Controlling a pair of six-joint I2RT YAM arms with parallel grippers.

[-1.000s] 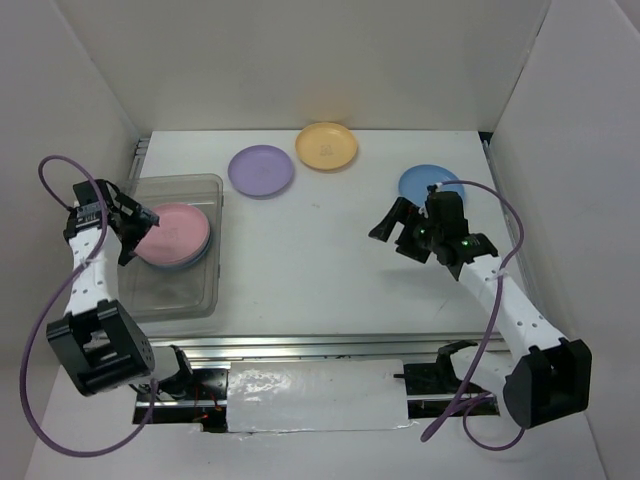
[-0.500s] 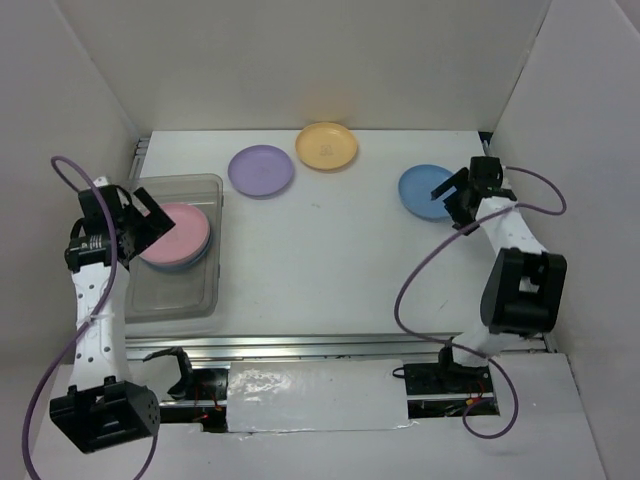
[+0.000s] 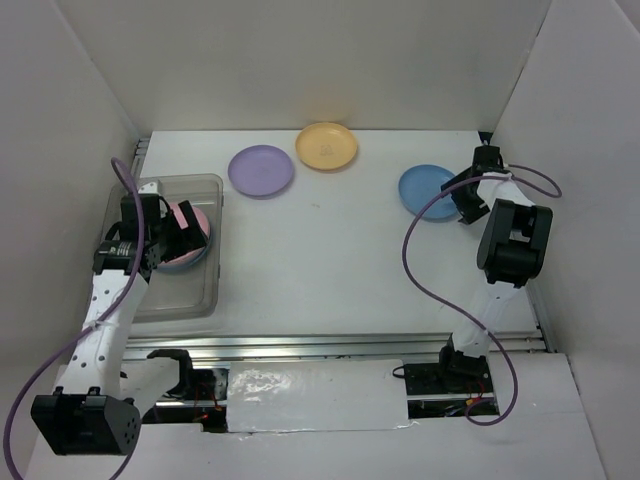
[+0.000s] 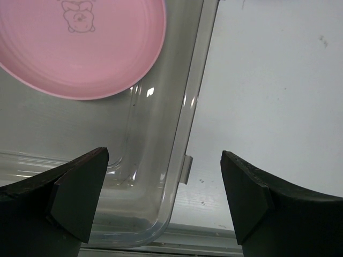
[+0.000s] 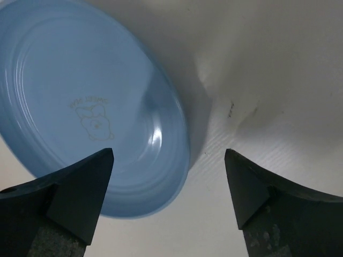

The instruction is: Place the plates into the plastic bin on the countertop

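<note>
**Right wrist view: open pincer astride the blue plate's rim**

Right wrist view. The right pincer [image 5: 166,184] has its fingers wide apart and grips nothing. The blue plate [image 5: 91,118] lies flat on the countertop [image 5: 278,80], ahead of the pincer and to its left. The plate's near edge passes between the fingers. One finger stands over the plate and the other over bare surface. This straddle suits a pinch on the raised rim, probably the only purchase a shallow plate offers.

Left wrist view. The left pincer [image 4: 166,198] is likewise spread and empty. The pink plate [image 4: 80,43] rests inside the bin [image 4: 182,139], ahead of this pincer and to its left. The bin's right wall runs up between the fingers.

Top external view. The lilac plate [image 3: 261,170] and yellow plate [image 3: 326,146] lie on the countertop, well apart from both pincers and not yet binned. The bin holds the pink plate on top; what sits beneath it is unclear.

Change from the earlier frames. One second ago the right pincer hovered nearer mid-table, short of the blue plate. Half a second ago it had reached the plate's right side, and it now sits close against the rim. The left pincer was at the bin's outer edge and has since swung over the bin, partly hiding the pink plate. No plate has shifted.
</note>
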